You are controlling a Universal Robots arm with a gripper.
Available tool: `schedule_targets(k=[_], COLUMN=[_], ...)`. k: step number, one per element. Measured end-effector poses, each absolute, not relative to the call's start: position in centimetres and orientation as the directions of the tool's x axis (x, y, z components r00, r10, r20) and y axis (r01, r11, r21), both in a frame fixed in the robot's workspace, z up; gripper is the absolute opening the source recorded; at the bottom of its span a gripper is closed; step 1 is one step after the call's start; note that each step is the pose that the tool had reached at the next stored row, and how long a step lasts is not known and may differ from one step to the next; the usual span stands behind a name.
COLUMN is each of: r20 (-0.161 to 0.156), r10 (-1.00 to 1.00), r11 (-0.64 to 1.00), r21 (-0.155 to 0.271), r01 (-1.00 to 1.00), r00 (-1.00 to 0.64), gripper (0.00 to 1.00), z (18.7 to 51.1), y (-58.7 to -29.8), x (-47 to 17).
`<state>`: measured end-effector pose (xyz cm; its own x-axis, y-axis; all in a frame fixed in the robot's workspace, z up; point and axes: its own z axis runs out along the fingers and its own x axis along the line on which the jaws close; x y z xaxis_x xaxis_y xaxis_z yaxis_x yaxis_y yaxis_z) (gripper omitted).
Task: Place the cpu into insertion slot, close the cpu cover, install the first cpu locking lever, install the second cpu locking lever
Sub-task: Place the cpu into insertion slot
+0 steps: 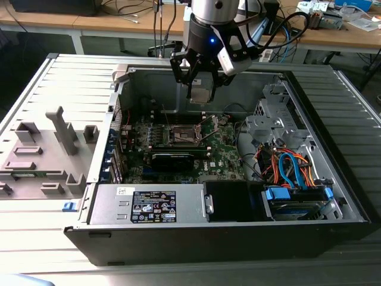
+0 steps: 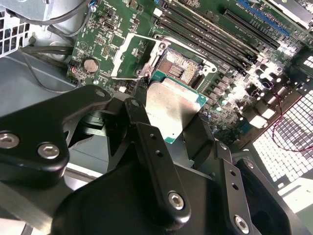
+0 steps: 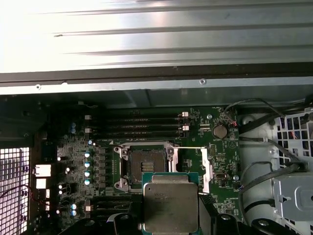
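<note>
an open computer case [image 1: 238, 247] lies on its side on a ribbed grey desk [image 1: 41, 232], with its green motherboard [image 1: 226, 152] facing upward. a black gripper [image 1: 201, 80] hangs inside the case, above the board. the gripper is pinched on the cpu [image 1: 200, 95]. its fingers [image 2: 146, 134] are pressed against two opposite edges, so the silver-grey top and the underside are left untouched. held by the edges like this, the chip is judged ready to be lowered flat.

in the second wrist view the cpu [image 2: 171, 105] is seen clear of the board, touching nothing but the gripper. the insertion slot [image 3: 145, 164] lies below the gripper, just past the chip's far edge, and its dark contact field is bare. the cpu cover [image 2: 137, 56], a silvery frame, is swung open to one side of the slot, so the opening is left unobstructed. thin locking levers [image 1: 207, 122] appear raised beside the slot. long memory slots [image 3: 142, 125] run beyond the socket, farther from the gripper.

the first step is judged unfinished: the chip is carried, not yet seated.
</note>
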<state>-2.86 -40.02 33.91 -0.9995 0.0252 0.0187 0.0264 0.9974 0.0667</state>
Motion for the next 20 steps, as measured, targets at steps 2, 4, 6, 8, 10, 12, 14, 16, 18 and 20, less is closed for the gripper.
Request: schedule_targets(k=[2, 4, 6, 8, 10, 12, 14, 16, 18, 20], r20=[0.019, 0.019, 0.019, 0.019, 0.019, 0.019, 0.019, 0.019, 0.019, 0.019], r10=[0.025, 0.025, 0.025, 0.025, 0.025, 0.025, 0.025, 0.025, 0.025, 0.025], r11=[0.997, 0.997, 0.997, 0.997, 0.997, 0.997, 0.997, 0.997, 0.997, 0.997], r21=[0.067, 0.067, 0.067, 0.067, 0.067, 0.067, 0.067, 0.067, 0.067, 0.067], r01=[0.026, 0.026, 0.026, 0.026, 0.026, 0.026, 0.026, 0.026, 0.026, 0.026], r00=[-1.0, -1.0, -1.0, -1.0, -1.0, -1.0, -1.0, -1.0, -1.0, -1.0], gripper=[0.55, 0.55, 0.55, 0.55, 0.55, 0.55, 0.55, 0.55, 0.55, 0.55], z=[33.87, 33.84, 33.81, 33.78, 33.75, 33.73, 33.7, 33.67, 33.63, 33.61], y=[-40.05, -40.07, -40.08, -40.1, -40.12, -40.14, -40.16, -40.18, -40.21, -40.23], x=[-2.86, -2.86, -2.86, -2.86, -2.86, -2.86, -2.86, -2.86, -2.86, -2.86])
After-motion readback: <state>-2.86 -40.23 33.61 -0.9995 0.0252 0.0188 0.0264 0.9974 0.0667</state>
